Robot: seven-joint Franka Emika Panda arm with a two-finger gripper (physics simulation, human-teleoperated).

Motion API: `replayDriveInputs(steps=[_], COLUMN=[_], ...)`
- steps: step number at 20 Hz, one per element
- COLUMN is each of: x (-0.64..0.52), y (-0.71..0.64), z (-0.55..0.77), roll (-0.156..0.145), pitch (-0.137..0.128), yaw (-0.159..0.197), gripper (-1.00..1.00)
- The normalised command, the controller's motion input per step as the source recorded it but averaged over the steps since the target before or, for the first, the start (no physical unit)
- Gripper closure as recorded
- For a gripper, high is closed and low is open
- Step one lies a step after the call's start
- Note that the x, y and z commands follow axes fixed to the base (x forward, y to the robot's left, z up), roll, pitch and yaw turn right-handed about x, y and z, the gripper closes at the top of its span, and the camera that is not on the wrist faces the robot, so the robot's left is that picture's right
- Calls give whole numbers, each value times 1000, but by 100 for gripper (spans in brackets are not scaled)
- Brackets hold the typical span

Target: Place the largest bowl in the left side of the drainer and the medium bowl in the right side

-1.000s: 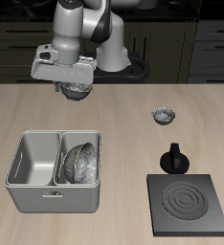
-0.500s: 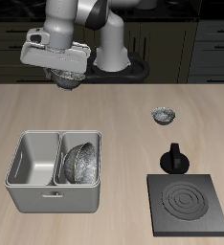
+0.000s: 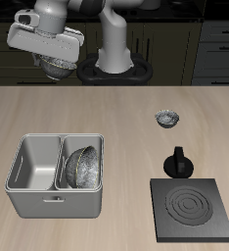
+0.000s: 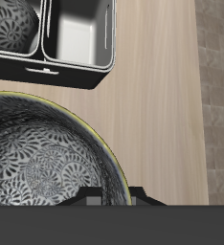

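High above the far part of the bench [image 3: 116,108], the claw [image 3: 56,61] holds the largest bowl [image 3: 56,69] closed on its rim, and the bowl hangs tilted under it, well clear of everything. From the claw's own camera the bowl [image 4: 47,153] fills much of the picture, with its dark patterned inside turned to the lens.

The drainer [image 3: 56,176] stands near the front edge of the bench. Its right side already has the medium bowl [image 3: 83,165] leaning inside it. Its left side [image 3: 36,165] is bare, and I judge this is where the held bowl must go. The smallest bowl [image 3: 166,119] and the black stove plate [image 3: 193,208] are well apart from the drainer and not in the way.

The step in hand seems to be the carry to the drainer. To do it well, I would bring the bowl over the middle of the left side before going down. The bowl is wide and looks a close fit, so its rim could catch on the middle wall or on the outer wall. It is better to lower slowly, keep the tilt small, and release only when the bowl is inside the walls.
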Motion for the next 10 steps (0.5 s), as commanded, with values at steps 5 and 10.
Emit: replayDriveInputs(steps=[5, 10], x=[157, 618], y=[-156, -459], z=[177, 406], roll=[-10, 19], pitch=[7, 50], yaw=[-12, -46], gripper=[100, 100])
